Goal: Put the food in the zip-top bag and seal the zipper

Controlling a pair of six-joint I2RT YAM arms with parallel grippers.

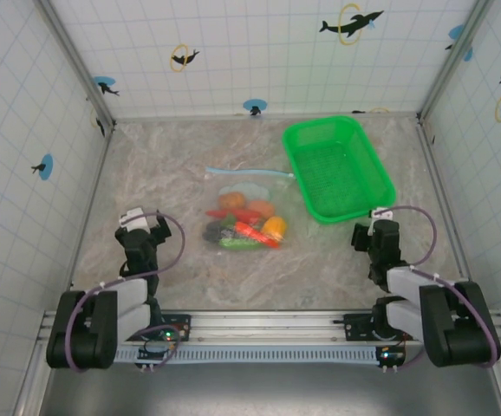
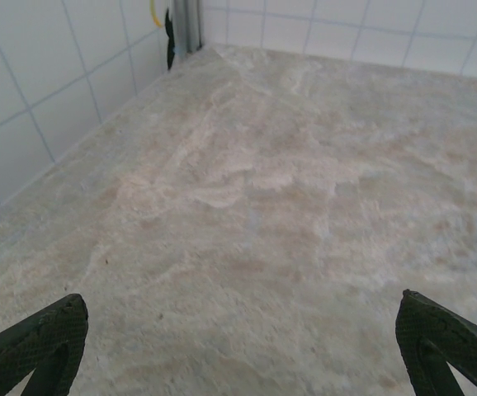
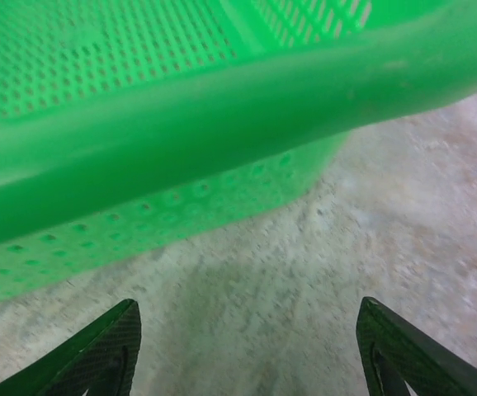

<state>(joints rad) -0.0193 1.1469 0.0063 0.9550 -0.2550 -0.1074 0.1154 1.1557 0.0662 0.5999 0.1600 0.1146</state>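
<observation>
Food [image 1: 243, 224] is being contained in the bag [image 1: 233, 184], left of the basket [image 1: 299, 173]. Left gripper [image 2: 238, 309] and right gripper [image 3: 248, 305] are being held apart, empty.

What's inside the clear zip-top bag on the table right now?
The zip-top bag holds toy food bunched at its near end: orange, red, green, dark and yellow pieces. Anything beneath the top pieces is covered, so an exact count isn't possible.

Bag: clear flat plastic zip-top bag [image 1: 252, 191], lying flat on the middle of the marbled table [image 1: 164, 165].
Zipper: thin light blue strip [image 1: 249, 172] along the bag's far edge; whether it is sealed cannot be told.
Food: small orange, yellow, red, green and dark toy pieces [image 1: 246, 227], bunched in the bag's near end.
</observation>
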